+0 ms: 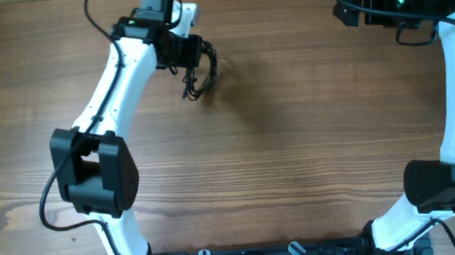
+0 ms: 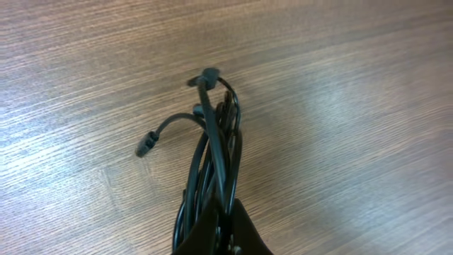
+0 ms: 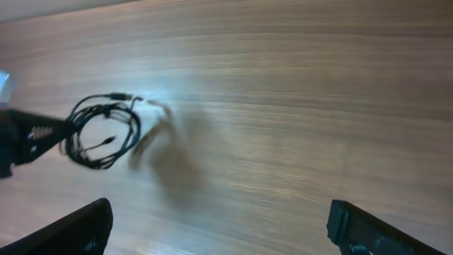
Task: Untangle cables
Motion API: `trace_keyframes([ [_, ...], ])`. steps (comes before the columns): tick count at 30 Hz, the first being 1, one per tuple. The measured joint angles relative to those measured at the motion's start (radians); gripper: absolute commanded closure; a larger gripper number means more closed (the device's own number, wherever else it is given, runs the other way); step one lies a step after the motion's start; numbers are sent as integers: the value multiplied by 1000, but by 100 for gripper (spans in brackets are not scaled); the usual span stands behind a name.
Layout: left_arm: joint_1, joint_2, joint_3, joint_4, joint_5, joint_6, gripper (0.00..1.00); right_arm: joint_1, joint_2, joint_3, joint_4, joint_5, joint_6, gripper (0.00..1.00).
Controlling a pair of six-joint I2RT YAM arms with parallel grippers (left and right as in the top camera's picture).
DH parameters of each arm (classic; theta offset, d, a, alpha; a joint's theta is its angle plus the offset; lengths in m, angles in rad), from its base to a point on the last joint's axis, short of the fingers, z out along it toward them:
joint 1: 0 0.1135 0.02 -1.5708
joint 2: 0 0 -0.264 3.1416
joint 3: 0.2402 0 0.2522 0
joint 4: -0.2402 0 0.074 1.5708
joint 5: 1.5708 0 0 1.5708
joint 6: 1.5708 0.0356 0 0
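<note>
Clearly the left gripper [image 2: 223, 230] pinches the cables [image 2: 214, 142], which stretch forward from its jaws; the right gripper [image 3: 219, 227], wide and empty, stands well to the cables' right.

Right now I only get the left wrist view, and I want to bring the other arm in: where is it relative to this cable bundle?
Observer: The right tool is open, near the far right corner of the table, well apart from the cables.
Operator: And where over the table am I holding them?
Observer: The left tool is near the far edge, left of centre.
Operator: Is the bundle touching the table?
Observer: In the right wrist view it hangs as a loop with its shadow cast off to one side, so it looks lifted, though I can't be certain.
</note>
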Motion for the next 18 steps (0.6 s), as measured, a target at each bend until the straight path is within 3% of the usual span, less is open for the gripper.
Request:
trace_keyframes([
  [18, 11, -50, 41, -17, 185, 0, 96, 156, 215, 0, 37, -129, -82, 0],
])
